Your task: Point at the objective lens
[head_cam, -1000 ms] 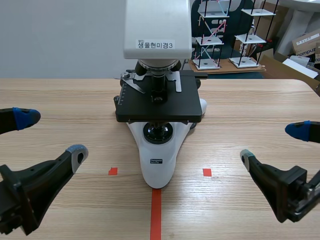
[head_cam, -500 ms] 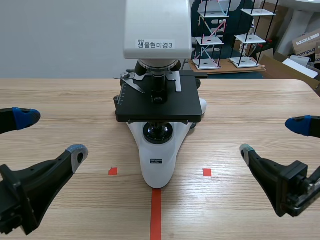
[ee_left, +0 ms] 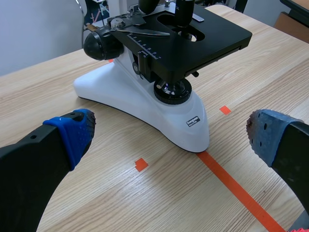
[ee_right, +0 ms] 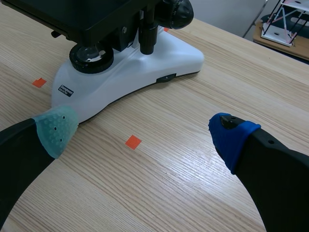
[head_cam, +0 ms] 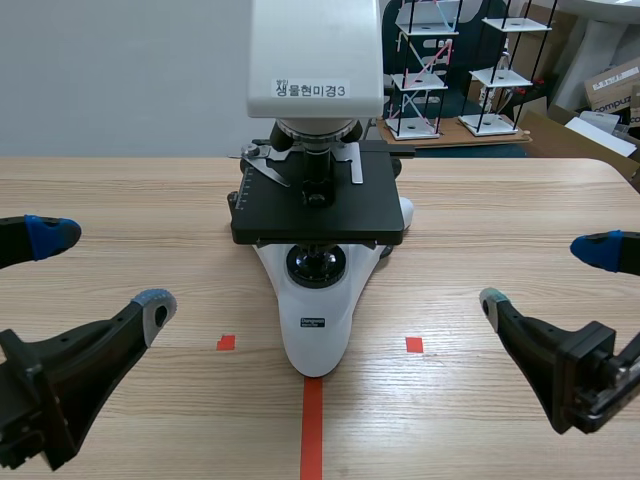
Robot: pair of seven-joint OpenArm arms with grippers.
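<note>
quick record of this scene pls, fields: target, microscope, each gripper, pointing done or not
target: objective lens, black, hanging just above the stage
microscope: white base, middle of the table
left gripper: open, low, apart from the microscope
right gripper: open, low, apart from the microscope
pointing: not yet done

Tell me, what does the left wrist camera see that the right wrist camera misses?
Only the left wrist view shows an objective lens over the black stage and the long tape line. The right wrist view shows the stage's top and a wire-frame model beyond the table. Both show the microscope's white base and its light lens, each past its own open gripper: the left gripper, the right gripper.
</note>
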